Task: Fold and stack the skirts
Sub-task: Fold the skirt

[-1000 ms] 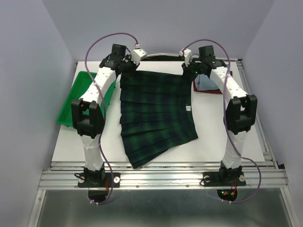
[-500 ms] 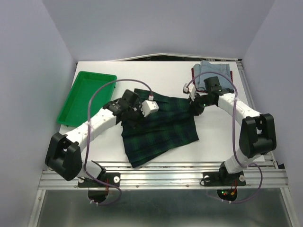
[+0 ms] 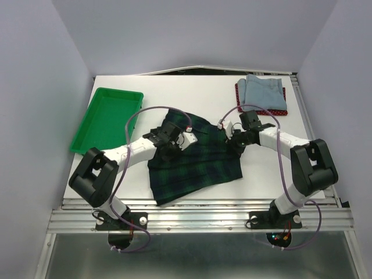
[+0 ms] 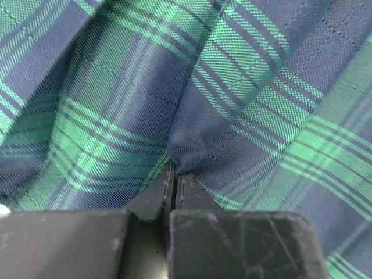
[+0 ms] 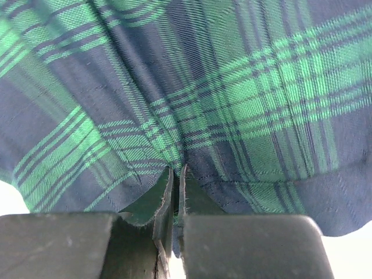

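**Status: both end effectors clamped on the plaid skirt**

Position check, overhead view: you will find the dark green-and-navy plaid pleated skirt on the white tabletop, in the near-centre area between the two arms. Its near portion lies flat. Its far edge is raised and gathered where the arms hold it.

Left end effector: closed on the skirt's far-left corner. In the left wrist view, the two dark fingers meet with a small pucker of plaid cloth pinched between their tips.

Right end effector: closed on the skirt's far-right corner. In the right wrist view, the fingers press together on a fold of the same fabric, with the hem edge hanging just beside them.

Other items: the folded light blue denim skirt rests on top of the red dotted skirt at the far-right corner, well apart from the plaid skirt. The bright green plastic tray sits at the far left.
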Controlling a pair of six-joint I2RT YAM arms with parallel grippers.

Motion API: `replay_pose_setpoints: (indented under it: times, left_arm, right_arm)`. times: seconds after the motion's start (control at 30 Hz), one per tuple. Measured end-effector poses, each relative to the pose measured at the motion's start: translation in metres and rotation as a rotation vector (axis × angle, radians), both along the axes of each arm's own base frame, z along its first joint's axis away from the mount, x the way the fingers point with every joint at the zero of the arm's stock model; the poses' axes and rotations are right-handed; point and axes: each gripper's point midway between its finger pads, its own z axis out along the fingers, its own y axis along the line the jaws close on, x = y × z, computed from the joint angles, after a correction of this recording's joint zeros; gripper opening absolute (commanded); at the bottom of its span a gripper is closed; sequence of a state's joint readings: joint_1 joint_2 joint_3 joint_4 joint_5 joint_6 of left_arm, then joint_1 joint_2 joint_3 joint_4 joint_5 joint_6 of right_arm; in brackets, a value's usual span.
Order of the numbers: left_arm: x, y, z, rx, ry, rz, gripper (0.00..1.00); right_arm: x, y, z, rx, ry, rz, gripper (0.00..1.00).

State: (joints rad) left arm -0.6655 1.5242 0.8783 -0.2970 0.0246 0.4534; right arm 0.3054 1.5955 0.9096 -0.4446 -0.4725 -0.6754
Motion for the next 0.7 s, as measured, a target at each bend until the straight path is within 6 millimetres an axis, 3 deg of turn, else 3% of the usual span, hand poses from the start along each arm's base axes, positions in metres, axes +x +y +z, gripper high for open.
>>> replay_pose_setpoints:
  times: [0.2, 0.27, 0.4, 0.53, 0.63, 0.7]
  left_arm:
    - [0.039, -0.006, 0.01, 0.015, -0.089, 0.079, 0.0]
    - [0.06, -0.008, 0.023, 0.012, -0.152, 0.114, 0.0]
    - [0.094, -0.002, 0.053, -0.015, -0.259, 0.188, 0.0]
    - [0.109, 0.007, 0.086, -0.052, -0.34, 0.237, 0.0]
    - [0.098, 0.01, 0.122, -0.1, -0.388, 0.221, 0.0]
    - [0.088, 0.011, 0.151, -0.148, -0.437, 0.197, 0.0]
  right_arm:
    - [0.052, -0.004, 0.008, -0.061, -0.101, -0.102, 0.01]
    - [0.076, -0.004, 0.02, -0.073, -0.163, -0.139, 0.01]
    - [0.102, -0.002, 0.05, -0.057, -0.266, -0.173, 0.01]
    - [0.105, 0.003, 0.092, 0.002, -0.367, -0.168, 0.01]
    - [0.097, 0.006, 0.125, 0.05, -0.451, -0.14, 0.01]
    - [0.088, 0.006, 0.137, 0.068, -0.493, -0.114, 0.01]
